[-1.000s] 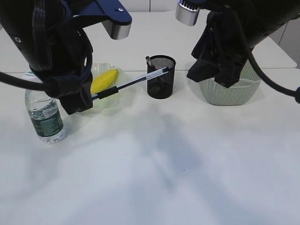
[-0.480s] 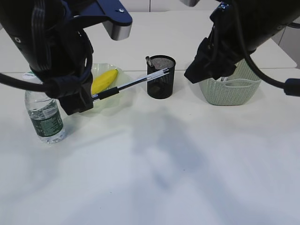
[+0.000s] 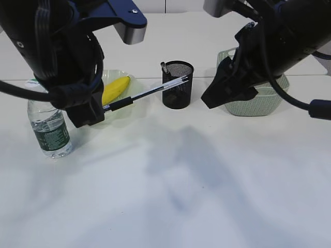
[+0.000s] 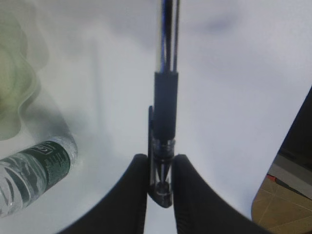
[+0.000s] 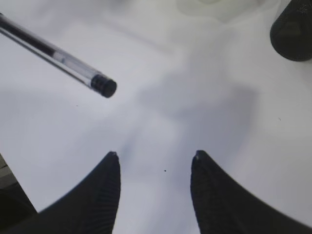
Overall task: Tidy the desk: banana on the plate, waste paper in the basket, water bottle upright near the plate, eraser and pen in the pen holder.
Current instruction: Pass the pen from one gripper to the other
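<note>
My left gripper (image 4: 161, 158) is shut on the tip end of a clear pen (image 4: 165, 97) with a black grip. In the exterior view the pen (image 3: 147, 93) slants up to the right, and its far end reaches the rim of the black mesh pen holder (image 3: 177, 89). A yellow banana (image 3: 115, 89) lies on the pale green plate (image 3: 129, 109). The water bottle (image 3: 50, 128) stands upright left of the plate. My right gripper (image 5: 155, 156) is open and empty above bare table. The pen's cap end (image 5: 63, 61) shows upper left of it. I cannot make out the eraser, and the waste paper is out of view.
A pale green woven basket (image 3: 261, 101) stands at the back right, partly behind my right arm (image 3: 232, 88). A small dark item (image 3: 164, 67) sticks up at the holder's left rim. The white table's right edge shows in the left wrist view.
My right gripper has turned and moved slightly down, still just in front of the basket. The left gripper and the pen have hardly moved.
</note>
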